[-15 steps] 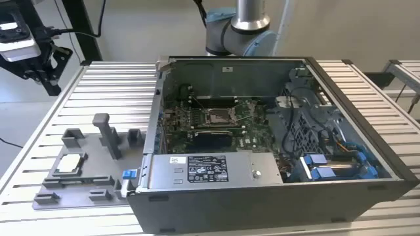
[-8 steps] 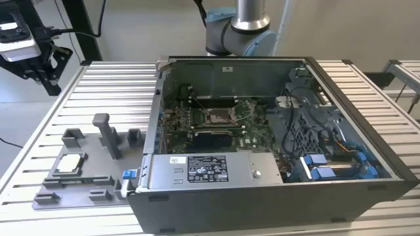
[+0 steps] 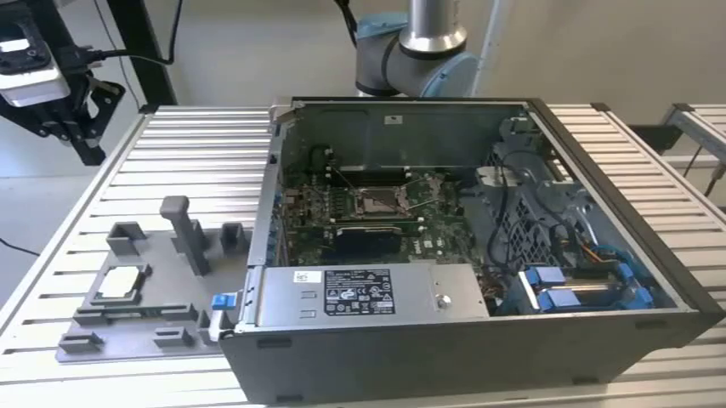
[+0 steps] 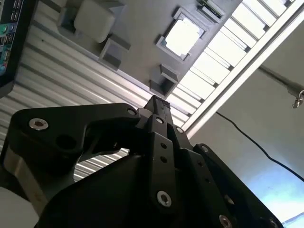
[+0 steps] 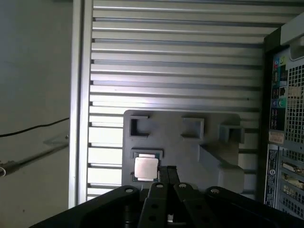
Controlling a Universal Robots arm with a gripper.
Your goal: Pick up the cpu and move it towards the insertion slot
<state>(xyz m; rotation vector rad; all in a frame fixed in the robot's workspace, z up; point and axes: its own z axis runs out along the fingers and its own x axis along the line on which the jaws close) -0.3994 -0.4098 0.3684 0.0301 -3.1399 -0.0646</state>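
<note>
Exterior view: a slatted metal table (image 3: 193,161) carries an open computer case (image 3: 454,357) across its middle. A grey fixture plate (image 3: 170,289) sits at the table's near corner on the exterior view's left. The cpu (image 3: 121,282) lies flat in a square recess of that plate, silvery-white face up, toward the plate's outer edge and just beside the table's edge on the exterior view's left.

The insertion slot (image 3: 375,201) sits on the motherboard (image 3: 301,212) in the middle of the case floor (a shiny frame around a dark centre), well apart from the cpu.

The arm (image 3: 420,51) rises behind the table's far edge. The gripper (image 3: 82,140) hangs raised off the table's far corner on the exterior view's left, well apart from both cpu and slot.

In both wrist views the gripper's black fingers are pressed together with nothing between them. In the first wrist view the cpu (image 5: 146,168) shows bright in its recess with the fingertips in front of the plate beside it. The second wrist view shows the cpu (image 4: 183,37) beyond the fingertips.
</note>
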